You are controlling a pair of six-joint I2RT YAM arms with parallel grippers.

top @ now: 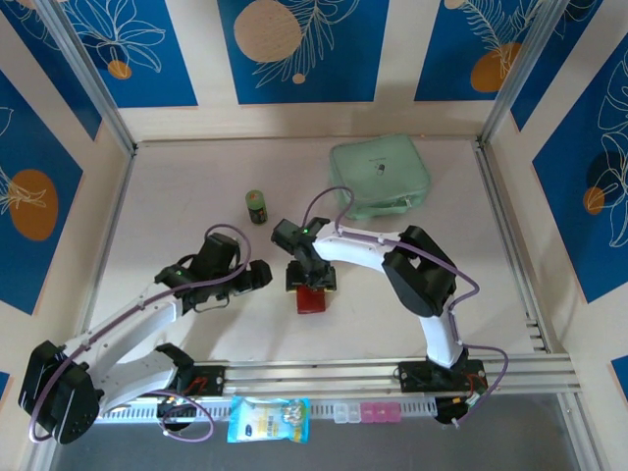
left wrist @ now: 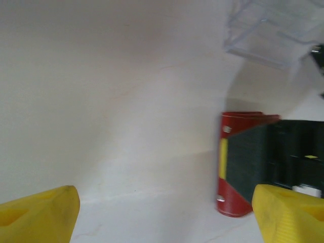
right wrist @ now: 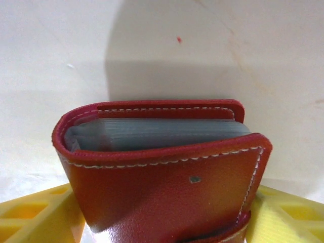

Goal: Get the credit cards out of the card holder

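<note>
Red card holder (right wrist: pixel 162 167), folded shut, sits between the right gripper (right wrist: pixel 162 220) fingers; left gripper (left wrist: pixel 162 215) stands released, empty, alongside.

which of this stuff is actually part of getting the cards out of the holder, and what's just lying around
Part of the job:
- red card holder, its plastic sleeves showing at the top
- right gripper, open around the card holder
- left gripper, open beside it

Just lying about:
- mint-green pouch
- small green container
- blue packet
- pink and clear boxes by the front rail
</note>
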